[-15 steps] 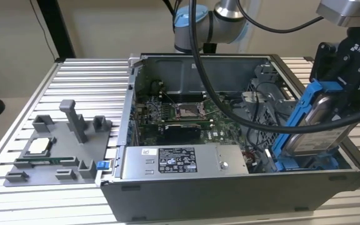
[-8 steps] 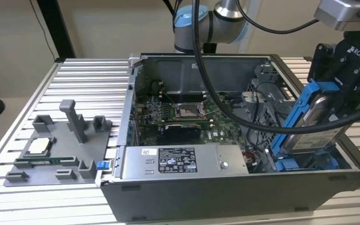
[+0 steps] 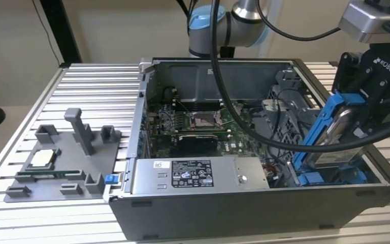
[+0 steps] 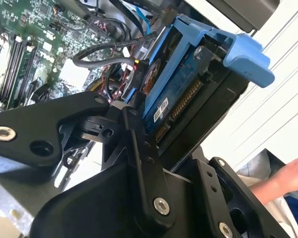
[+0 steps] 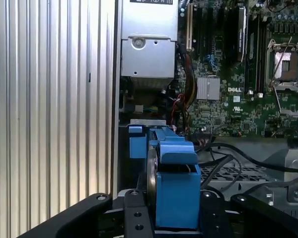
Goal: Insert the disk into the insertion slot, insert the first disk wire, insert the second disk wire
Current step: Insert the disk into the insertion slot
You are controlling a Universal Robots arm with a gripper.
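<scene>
At 3 o'clock of the open case (image 3: 249,216) in the exterior view, the gripper (image 3: 357,119) pinches the disk (image 3: 336,140) across its flat faces, steeply tilted, lower end aimed at the insertion slot (image 3: 330,178) just beneath, likely to line it up with the bay. Whether that end has entered cannot be told: frame and case wall cover it. The disk wires cannot be singled out among the black cables (image 4: 104,52).

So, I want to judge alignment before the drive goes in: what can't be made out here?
1. The insertion slot: in the exterior view the disk and the tool cover most of it, so contact cannot be told.
2. Which cables belong to the disk: in the second wrist view their ends run behind the disk.
3. A hand: cut off by the second wrist view's edge.
</scene>
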